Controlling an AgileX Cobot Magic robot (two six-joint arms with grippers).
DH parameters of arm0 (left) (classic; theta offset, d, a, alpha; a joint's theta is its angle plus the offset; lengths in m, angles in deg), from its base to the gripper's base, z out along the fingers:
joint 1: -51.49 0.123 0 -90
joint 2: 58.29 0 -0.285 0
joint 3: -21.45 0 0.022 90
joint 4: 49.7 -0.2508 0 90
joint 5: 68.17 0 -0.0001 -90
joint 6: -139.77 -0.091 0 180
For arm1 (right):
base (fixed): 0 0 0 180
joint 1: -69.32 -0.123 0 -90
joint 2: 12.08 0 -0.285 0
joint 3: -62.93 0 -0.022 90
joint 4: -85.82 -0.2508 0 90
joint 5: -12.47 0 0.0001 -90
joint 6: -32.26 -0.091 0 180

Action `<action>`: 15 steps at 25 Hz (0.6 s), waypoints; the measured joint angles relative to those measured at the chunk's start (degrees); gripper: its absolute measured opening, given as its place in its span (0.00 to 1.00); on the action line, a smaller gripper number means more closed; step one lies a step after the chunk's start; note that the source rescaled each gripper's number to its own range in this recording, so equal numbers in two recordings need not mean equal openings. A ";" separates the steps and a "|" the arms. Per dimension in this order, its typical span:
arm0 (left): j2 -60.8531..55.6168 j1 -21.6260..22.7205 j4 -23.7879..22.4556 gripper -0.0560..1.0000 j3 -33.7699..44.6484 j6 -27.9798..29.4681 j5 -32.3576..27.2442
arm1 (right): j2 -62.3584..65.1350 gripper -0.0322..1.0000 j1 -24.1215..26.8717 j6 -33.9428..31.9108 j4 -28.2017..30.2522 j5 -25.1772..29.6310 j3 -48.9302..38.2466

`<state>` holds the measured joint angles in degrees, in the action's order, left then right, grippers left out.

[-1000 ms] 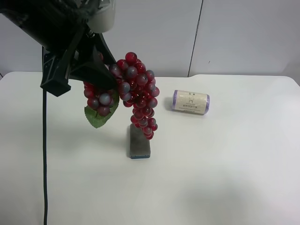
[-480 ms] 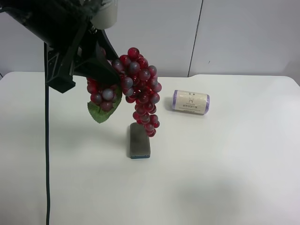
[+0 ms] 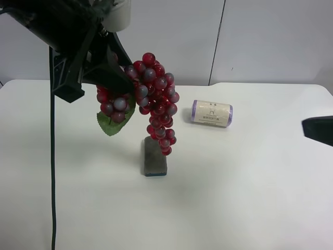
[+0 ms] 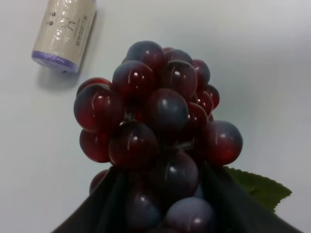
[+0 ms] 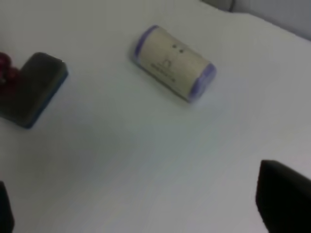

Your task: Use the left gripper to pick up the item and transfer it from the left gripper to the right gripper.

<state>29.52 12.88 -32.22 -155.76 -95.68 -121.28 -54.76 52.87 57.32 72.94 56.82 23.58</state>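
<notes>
The pickup is done: the left claw is clamping the grapes, and the bunch is hanging just below it, clear of the table. The handover is waiting: the right claw, fingers apart and empty, is sitting well apart from the grapes.

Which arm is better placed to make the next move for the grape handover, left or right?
Right. The left gripper is shut on the grapes, held off the table, so it can wait. The right gripper, empty with fingers spread, sits at the exterior view's right edge and must approach.
</notes>
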 joint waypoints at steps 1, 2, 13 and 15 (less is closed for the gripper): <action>0.00 0.00 0.00 0.06 0.00 0.00 0.02 | -1.82 1.00 -1.70 1.38 -0.90 -2.46 0.00; 0.00 0.00 0.00 0.06 0.00 0.00 0.02 | -3.95 1.00 -3.45 2.97 -1.59 -4.53 0.00; 0.00 0.00 0.00 0.06 0.00 -0.02 2.33 | -23.51 1.00 -22.37 18.26 -12.36 -25.64 0.00; 0.00 0.00 0.15 0.06 0.00 -0.07 2.99 | -26.00 1.00 -24.70 19.53 -13.74 -28.16 0.11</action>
<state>29.52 12.88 -32.07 -155.76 -95.75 -118.29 -80.76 28.16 76.85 59.20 28.66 23.69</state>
